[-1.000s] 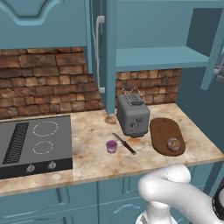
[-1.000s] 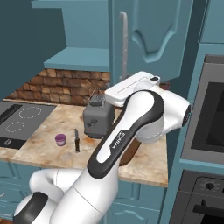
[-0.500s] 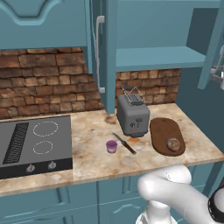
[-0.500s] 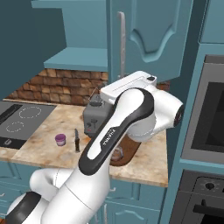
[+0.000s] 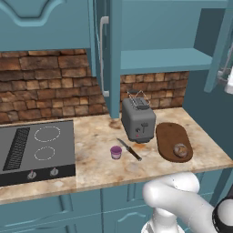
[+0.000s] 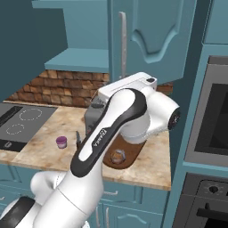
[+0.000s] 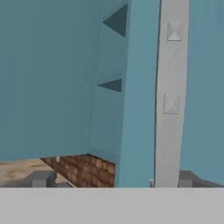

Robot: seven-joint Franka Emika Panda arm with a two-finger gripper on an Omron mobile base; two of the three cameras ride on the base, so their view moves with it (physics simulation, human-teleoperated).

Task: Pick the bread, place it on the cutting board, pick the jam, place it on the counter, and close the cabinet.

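Left base view shows the bread (image 5: pixel 180 149) lying on the cutting board (image 5: pixel 170 136) and the jam (image 5: pixel 116 152) standing on the desk (image 5: pixel 91 157), both far below the pincer (image 7: pixel 111 183). The cabinet (image 5: pixel 159 59) has its doors swung out. In the hand view the pincer's two dark tips stand well apart, one on either side of the door's silver handle (image 7: pixel 171 94), which rises straight ahead of them, just inside the right tip. A toaster (image 5: pixel 138 119) and a knife (image 5: pixel 129 149) sit between jam and board, and a stovetop (image 5: pixel 34 148) lies further off.
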